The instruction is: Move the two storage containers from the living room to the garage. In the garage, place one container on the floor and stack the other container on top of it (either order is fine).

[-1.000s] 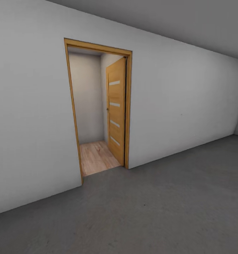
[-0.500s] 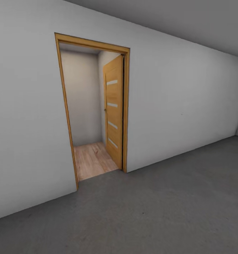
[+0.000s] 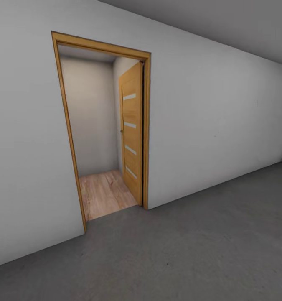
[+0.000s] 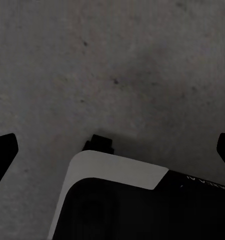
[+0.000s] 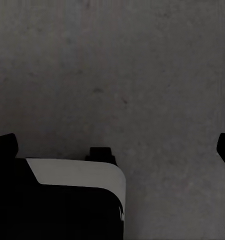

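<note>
Claws point(image 4: 112, 150) wide over floor point(image 4: 117, 60); head sees door point(image 3: 131, 138).

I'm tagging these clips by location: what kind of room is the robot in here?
Probably a garage or bare utility room: dark grey concrete floor, plain pale grey walls, and an open orange-wood door leading onto a light wood-plank floor beyond.
</note>
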